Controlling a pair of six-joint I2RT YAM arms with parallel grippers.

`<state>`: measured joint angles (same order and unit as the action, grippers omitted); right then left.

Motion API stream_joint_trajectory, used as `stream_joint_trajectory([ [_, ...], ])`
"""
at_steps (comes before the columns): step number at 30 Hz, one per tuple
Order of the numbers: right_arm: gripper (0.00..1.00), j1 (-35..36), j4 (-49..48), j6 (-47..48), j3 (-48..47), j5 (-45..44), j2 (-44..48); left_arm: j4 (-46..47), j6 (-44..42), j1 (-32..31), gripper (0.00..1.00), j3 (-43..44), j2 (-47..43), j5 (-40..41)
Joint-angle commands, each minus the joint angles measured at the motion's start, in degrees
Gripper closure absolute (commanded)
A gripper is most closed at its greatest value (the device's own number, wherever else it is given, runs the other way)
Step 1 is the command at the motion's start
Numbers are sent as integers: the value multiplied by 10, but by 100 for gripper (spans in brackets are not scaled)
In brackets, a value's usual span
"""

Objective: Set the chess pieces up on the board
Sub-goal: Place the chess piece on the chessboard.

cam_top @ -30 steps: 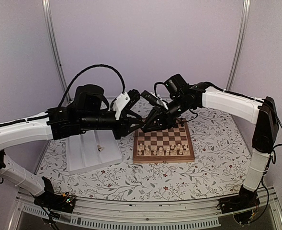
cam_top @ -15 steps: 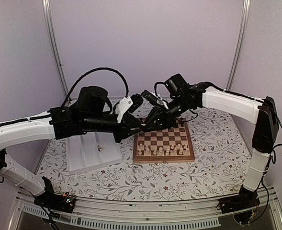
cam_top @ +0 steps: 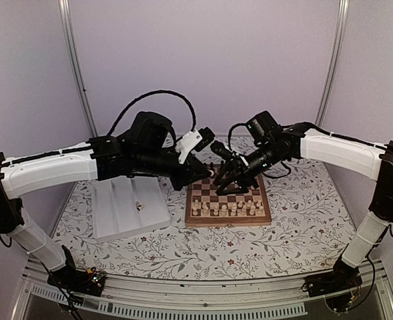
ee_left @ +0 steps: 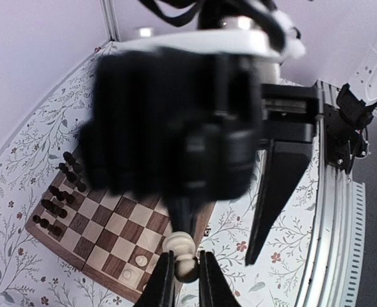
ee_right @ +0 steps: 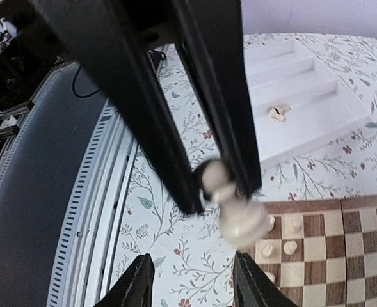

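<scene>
From above, both arms meet over the board's [cam_top: 228, 197] far-left corner; cream pieces [cam_top: 227, 209] line its near rows. A tray [cam_top: 126, 213] lies at its 9 o'clock.

Left wrist: the left gripper [ee_left: 186, 276] pinches a cream pawn [ee_left: 181, 251].

Right wrist: the right gripper [ee_right: 191, 281] stands parted, clear of that pawn [ee_right: 238, 213], which the other arm's fingers [ee_right: 220, 96] clamp. One piece [ee_right: 278, 113] lies in the tray.

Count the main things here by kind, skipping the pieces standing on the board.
Robot arms: 2
Chessboard: 1
White compartment tray: 1
Loose pale piece lying in the tray: 1
Held pale piece in the left hand: 1
Total: 6
</scene>
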<state>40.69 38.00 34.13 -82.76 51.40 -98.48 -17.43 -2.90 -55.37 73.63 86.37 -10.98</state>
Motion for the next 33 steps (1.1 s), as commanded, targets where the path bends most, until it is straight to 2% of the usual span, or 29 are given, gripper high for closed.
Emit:
stream_joint_trajectory([
  [1,54,-81,4,26,88,-69,59,-54,9,27,93,42,50,-2],
  [8,52,-185,-47,12,231,-75,145,-154,-12,50,93,155,179,-39],
  [12,52,-199,-78,-2,268,-84,170,-220,-33,57,93,234,255,-45],
  [18,51,-203,-89,-1,273,-91,170,-286,-62,63,93,314,339,-37],
  [22,50,-203,-89,1,272,-93,166,-310,-68,63,93,342,373,-31],
  [33,50,-203,-91,4,274,-87,161,-310,-65,63,92,347,405,-15],
])
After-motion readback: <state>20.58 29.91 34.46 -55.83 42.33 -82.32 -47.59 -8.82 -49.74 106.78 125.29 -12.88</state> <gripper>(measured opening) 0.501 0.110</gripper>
